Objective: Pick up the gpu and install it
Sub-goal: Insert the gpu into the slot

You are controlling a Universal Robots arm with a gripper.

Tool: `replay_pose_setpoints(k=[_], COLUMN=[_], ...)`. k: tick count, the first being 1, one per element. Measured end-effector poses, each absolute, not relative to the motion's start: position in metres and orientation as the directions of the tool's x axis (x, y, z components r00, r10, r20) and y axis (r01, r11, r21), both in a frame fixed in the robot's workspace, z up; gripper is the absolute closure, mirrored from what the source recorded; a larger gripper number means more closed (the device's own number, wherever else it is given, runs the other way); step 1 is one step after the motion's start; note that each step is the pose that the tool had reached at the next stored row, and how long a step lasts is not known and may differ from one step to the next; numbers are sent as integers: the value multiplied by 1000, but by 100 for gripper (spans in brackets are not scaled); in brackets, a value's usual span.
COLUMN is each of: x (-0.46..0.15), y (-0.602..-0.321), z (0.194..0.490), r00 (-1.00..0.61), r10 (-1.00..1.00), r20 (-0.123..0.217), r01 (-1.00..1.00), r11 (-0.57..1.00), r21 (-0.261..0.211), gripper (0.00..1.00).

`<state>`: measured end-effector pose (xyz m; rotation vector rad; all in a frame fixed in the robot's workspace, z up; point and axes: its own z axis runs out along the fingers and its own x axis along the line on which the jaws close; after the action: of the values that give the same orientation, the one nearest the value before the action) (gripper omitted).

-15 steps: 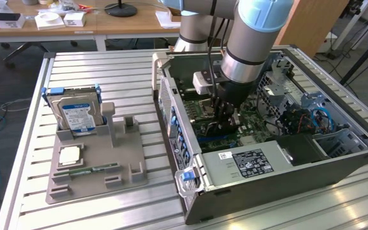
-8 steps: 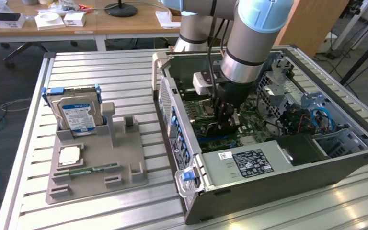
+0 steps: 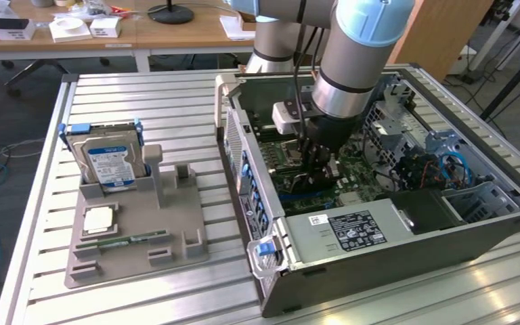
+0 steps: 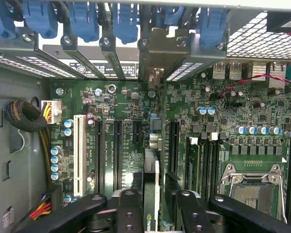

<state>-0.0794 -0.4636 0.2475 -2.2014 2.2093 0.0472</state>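
Observation:
Inside the open PC case, my gripper hangs low over the motherboard. The gpu stands edge-on between the black fingers, green board on one side and black shroud on the other. My gripper is shut on it. The card's silver end bracket sits at the rear slot openings, under the blue latches. The card lines up with a long expansion slot; whether it is seated I cannot tell. In the exterior view the gpu is a dark shape under the fingers.
A grey fixture tray on the slatted table holds a hard drive, a CPU and a RAM stick. In the case are the power supply, the CPU socket and a sleeved cable bundle.

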Motion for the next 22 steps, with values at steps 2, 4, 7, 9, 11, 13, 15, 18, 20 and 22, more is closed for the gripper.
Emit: replay_pose_setpoints(k=[2, 4, 7, 9, 11, 13, 15, 18, 20, 22], x=[-79, -79, -79, -79, -79, -79, -79, -79, -79, -79], y=[-464, -464, -464, -464, -464, -464, -464, -464, -464, -464], z=[248, 248, 249, 252, 256, 263, 269, 279, 286, 291], r00=[-4, -4, -4, -4, -4, -4, -4, -4, -4, -4], r10=[-999, -999, -999, -999, -999, -999, -999, -999, -999, -999], r20=[-37, -37, -37, -37, -37, -37, -37, -37, -37, -37], r01=[-1000, -1000, -1000, -1000, -1000, -1000, -1000, -1000, -1000, -1000], r11=[4, 4, 3, 3, 3, 3, 3, 3, 3, 3], r21=[6, 6, 6, 6, 6, 6, 6, 6, 6, 6], gripper=[67, 67, 67, 67, 67, 67, 67, 67, 67, 67])
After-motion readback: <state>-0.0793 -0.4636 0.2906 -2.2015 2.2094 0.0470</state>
